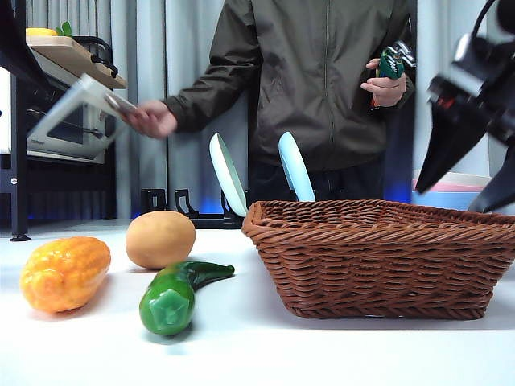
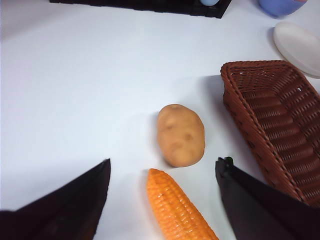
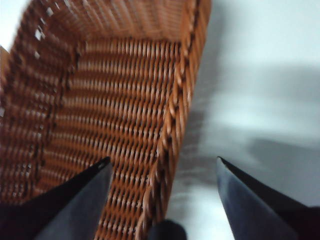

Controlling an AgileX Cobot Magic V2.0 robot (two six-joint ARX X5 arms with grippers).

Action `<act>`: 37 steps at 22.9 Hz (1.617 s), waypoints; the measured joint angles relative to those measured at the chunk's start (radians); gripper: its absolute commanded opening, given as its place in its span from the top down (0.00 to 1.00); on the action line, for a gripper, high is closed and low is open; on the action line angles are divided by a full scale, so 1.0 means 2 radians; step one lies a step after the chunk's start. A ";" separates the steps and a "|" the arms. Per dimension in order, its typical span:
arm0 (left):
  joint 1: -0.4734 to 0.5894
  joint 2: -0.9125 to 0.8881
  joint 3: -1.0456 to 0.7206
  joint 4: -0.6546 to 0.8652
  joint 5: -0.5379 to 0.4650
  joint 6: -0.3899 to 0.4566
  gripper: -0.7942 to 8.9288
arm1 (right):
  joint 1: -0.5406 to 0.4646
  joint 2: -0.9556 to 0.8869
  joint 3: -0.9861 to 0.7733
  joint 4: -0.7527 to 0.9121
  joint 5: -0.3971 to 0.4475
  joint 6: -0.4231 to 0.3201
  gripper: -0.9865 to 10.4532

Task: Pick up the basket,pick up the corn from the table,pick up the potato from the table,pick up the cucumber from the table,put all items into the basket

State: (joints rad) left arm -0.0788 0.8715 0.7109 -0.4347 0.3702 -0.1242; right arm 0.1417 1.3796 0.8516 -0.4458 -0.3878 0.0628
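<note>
The brown wicker basket (image 1: 378,257) stands empty on the white table at the right; it also shows in the left wrist view (image 2: 272,120) and the right wrist view (image 3: 100,100). The bumpy orange corn (image 1: 64,273) lies at the front left, the tan potato (image 1: 160,239) behind it, the green cucumber (image 1: 173,293) beside them. My right gripper (image 1: 467,173) hangs open above the basket's right rim (image 3: 177,115), which lies between its jaws (image 3: 162,167). My left gripper (image 2: 162,167) is open above the corn (image 2: 177,210) and potato (image 2: 180,134).
A person in a dark jacket (image 1: 314,80) stands behind the table, reaching toward a microwave (image 1: 64,121) at the left. Two pale plates (image 1: 228,173) stand in a rack behind the basket. A white plate (image 2: 300,47) and a blue bowl (image 2: 280,6) lie at the far side.
</note>
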 measured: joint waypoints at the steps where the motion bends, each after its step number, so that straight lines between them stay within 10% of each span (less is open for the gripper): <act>1: 0.000 0.001 0.000 0.000 0.000 0.000 0.56 | 0.003 0.012 0.003 0.000 0.000 0.000 0.62; 7: 0.000 0.029 0.026 -0.005 0.000 0.000 0.56 | 0.015 0.086 0.011 0.006 0.009 0.001 0.93; 32: -0.166 0.459 0.255 -0.029 -0.115 0.049 0.44 | 0.008 -0.172 0.011 -0.027 0.014 0.042 0.93; 37: -0.169 0.460 0.255 -0.027 -0.119 0.062 0.93 | 0.008 -0.172 0.011 -0.027 0.014 0.050 0.93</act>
State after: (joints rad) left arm -0.4160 1.7912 1.2209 -0.4881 0.1314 0.0006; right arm 0.1570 1.0363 0.8730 -0.5007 -0.3588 0.1619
